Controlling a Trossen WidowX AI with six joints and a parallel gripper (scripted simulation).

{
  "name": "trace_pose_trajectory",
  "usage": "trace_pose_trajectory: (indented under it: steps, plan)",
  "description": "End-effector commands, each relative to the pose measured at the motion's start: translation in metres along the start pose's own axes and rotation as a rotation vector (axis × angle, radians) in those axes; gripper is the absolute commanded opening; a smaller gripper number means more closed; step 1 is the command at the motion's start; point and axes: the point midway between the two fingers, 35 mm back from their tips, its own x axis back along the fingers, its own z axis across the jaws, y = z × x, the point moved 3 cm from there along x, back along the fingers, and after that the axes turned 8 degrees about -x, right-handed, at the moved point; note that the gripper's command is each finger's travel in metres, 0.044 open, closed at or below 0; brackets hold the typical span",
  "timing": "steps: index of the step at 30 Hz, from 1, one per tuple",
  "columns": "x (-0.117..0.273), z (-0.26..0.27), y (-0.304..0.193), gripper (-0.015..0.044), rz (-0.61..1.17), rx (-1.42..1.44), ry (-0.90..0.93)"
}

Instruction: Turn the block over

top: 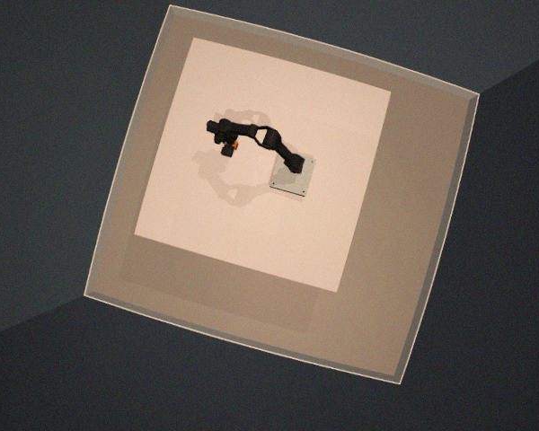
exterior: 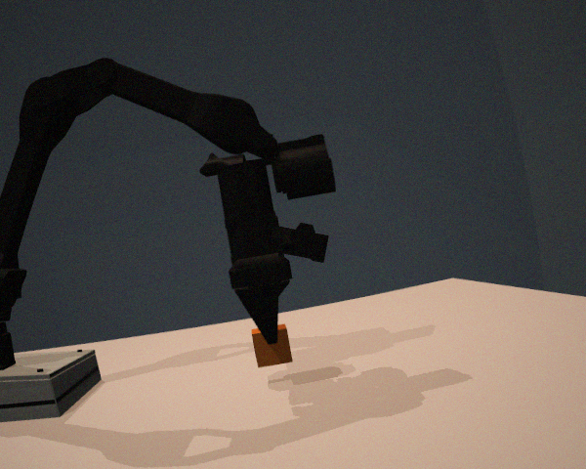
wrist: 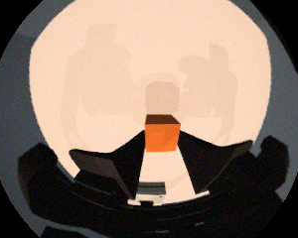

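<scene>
The orange block (top: pixel 234 145) (exterior: pixel 274 356) (wrist: pixel 161 140) is held off the table (top: pixel 242 241) (exterior: pixel 484 353) (wrist: pixel 104 20), with a gap between its lower edge and its shadow in the exterior view. It is close to upright, tilted slightly. I cannot make out a mark on the faces that show. My gripper (exterior: pixel 272 340) (wrist: pixel 160 132) points down and is shut on the block, one finger on each side in the wrist view. The block's underside and the faces under the fingers are hidden.
The arm's grey base plate (top: pixel 288 183) (exterior: pixel 20 391) stands on the table, to the left of the block in the exterior view. Shadows of the arm lie across the table. A low wall (top: pixel 439 259) surrounds the floor around the table.
</scene>
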Motion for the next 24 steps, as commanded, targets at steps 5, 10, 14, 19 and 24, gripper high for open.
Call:
trace_pose_trajectory:
  steps: [5, 10, 14, 19, 24]
  plan:
    - [-0.001, -0.001, 0.000, 0.0000, -0.095, 0.001, 0.011]
    - [-0.004, -0.001, -0.001, 0.0000, -0.166, 0.000, 0.021]
    - [-0.006, -0.002, -0.002, 0.0000, -0.223, 0.000, 0.030]
    - [-0.008, -0.002, -0.005, 0.0000, -0.295, 0.000, 0.040]
    - [-0.009, -0.002, -0.009, 0.0000, -0.366, 0.000, 0.050]
